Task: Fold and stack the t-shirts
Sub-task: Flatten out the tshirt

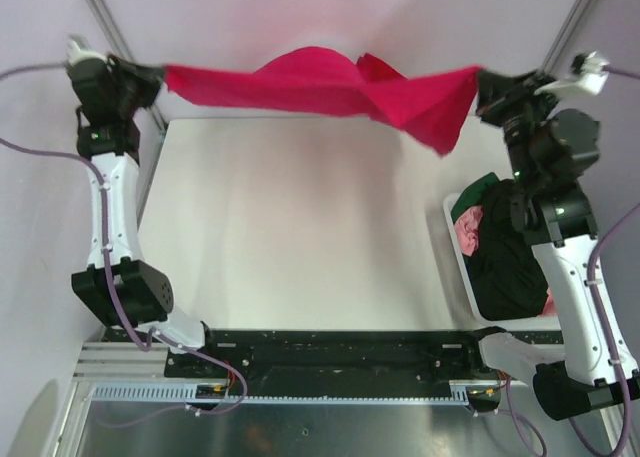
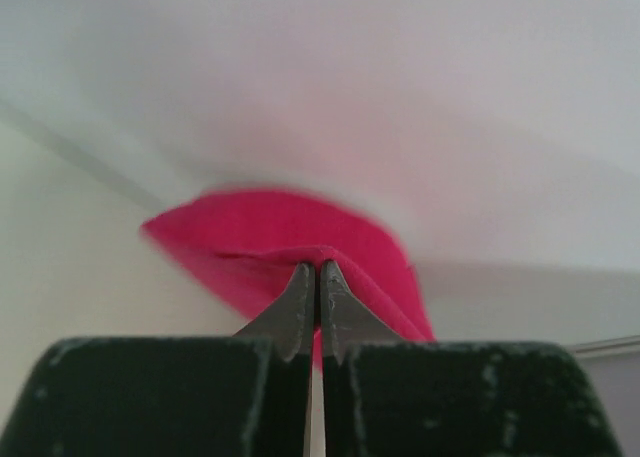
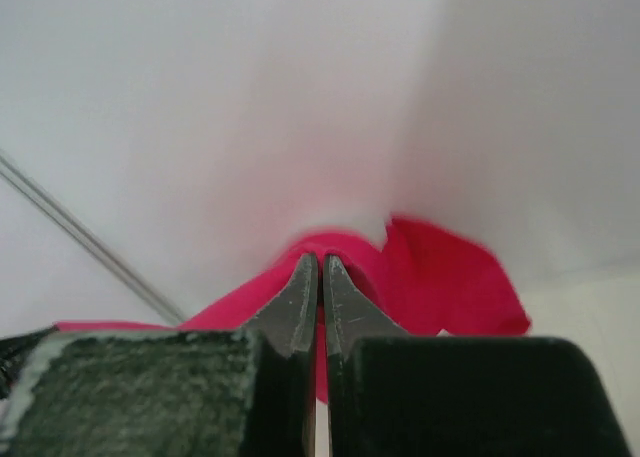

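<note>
A bright red t-shirt hangs stretched in the air above the far edge of the white table. My left gripper is shut on its left end, my right gripper on its right end. A loose flap droops near the right end. In the left wrist view the red t-shirt bunches over the shut left gripper. The right wrist view shows the same red cloth pinched in the shut right gripper. More t-shirts, black, green and pink, lie heaped at the right.
A white tub holding the heap of shirts stands at the table's right edge, beside the right arm. Frame posts rise at the back corners. Pale walls close in behind and on both sides.
</note>
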`<state>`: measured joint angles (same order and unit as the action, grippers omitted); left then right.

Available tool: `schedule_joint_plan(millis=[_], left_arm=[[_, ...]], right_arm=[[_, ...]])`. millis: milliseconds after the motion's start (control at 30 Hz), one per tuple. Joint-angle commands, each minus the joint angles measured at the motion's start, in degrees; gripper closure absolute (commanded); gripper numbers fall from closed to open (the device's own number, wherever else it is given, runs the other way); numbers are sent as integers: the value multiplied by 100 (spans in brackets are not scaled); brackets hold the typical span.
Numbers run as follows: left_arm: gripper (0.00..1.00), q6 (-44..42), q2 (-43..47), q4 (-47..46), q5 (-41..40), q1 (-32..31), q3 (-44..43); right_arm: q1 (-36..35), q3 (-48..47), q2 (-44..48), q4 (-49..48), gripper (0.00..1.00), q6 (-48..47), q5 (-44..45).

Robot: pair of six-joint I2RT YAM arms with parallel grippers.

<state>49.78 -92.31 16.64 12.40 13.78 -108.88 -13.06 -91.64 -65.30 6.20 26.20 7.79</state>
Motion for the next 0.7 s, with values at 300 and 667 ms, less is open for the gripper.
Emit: schedule_joint_plan(millis=[300, 667], left_arm=[[100, -344, 1140, 111, -615, 366, 5448], [100, -796, 1405, 167, -935, 510, 6220]], right_arm=[[-1030, 3766, 354, 2434, 100, 1344, 72], [-1618, 5037, 975, 2985, 100, 1999, -536]])
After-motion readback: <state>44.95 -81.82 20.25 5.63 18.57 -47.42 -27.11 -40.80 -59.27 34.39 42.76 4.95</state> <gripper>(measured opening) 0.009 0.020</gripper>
